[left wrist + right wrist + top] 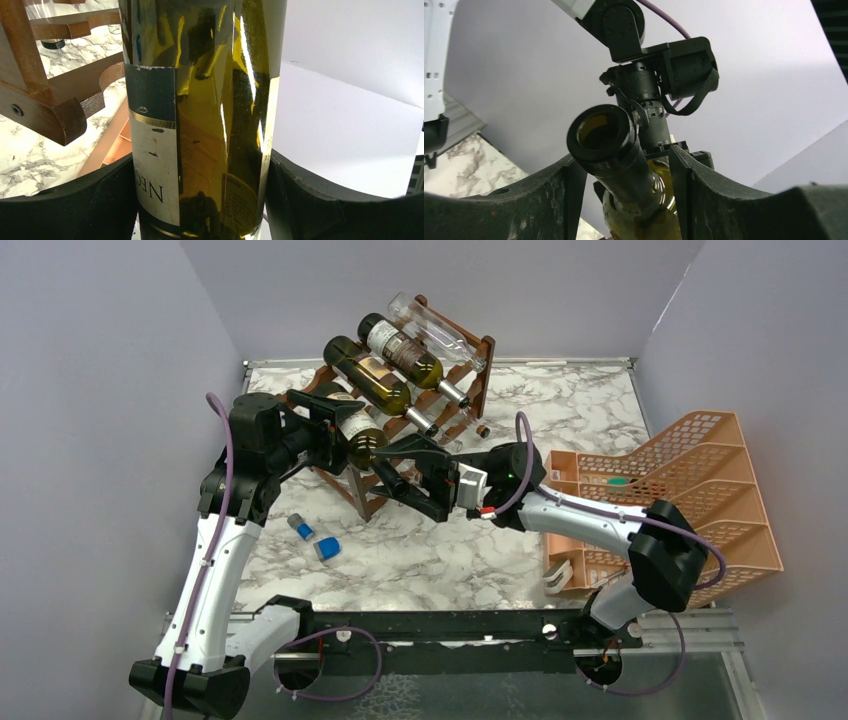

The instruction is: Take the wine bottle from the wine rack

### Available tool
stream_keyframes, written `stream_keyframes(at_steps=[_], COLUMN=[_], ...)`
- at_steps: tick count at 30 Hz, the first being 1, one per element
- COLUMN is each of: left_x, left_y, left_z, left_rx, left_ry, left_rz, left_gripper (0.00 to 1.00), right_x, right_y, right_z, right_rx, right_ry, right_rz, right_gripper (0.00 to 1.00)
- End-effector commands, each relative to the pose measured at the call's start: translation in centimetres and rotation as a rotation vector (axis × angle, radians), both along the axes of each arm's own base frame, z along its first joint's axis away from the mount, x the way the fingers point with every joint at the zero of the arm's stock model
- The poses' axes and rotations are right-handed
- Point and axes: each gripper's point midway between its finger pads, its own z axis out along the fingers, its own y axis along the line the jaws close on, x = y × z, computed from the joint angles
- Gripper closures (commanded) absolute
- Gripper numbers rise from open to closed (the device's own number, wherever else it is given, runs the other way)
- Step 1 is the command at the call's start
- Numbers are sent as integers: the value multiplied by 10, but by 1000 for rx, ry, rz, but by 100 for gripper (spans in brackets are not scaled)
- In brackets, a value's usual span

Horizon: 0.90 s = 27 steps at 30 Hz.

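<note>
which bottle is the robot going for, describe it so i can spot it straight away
Find the wine rack at the back of the marble table. The green bottle at its near left end, with a blue and cream label, is the one. Unlike its neighbours, it has the left gripper clamped round its body and the right gripper astride its neck.

Bare worktop runs along the near edge from its middle to the organiser, which fills the right edge. A strip lies open between the organiser and the rack, up to the far right corner. The rack stands at the far edge, and the necks of three bottles jut off its top. Its near corner is crowded. There the left gripper clamps the held bottle and the right gripper flanks its neck. Two blue bits lie toward the near left corner. Walls close three edges.
</note>
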Motion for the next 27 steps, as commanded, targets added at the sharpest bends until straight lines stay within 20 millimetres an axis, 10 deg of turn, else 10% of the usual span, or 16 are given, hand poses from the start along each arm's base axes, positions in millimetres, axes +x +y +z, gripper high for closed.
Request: stream_keyframes(at_steps=[1, 20, 27], left_x=[-9, -8, -10], left_y=[-5, -4, -2], left_z=[50, 38, 34], left_rx=[-74, -72, -60], left_ry=[-161, -133, -137], left_rz=[-34, -23, -14], left_gripper=[54, 48, 11], right_x=[6, 12, 20], right_y=[0, -7, -11], right_z=[25, 54, 86], right_rx=[117, 193, 236], right_ry=[-22, 32, 89], right_rz=[-37, -56, -91], right_gripper=[40, 75, 84])
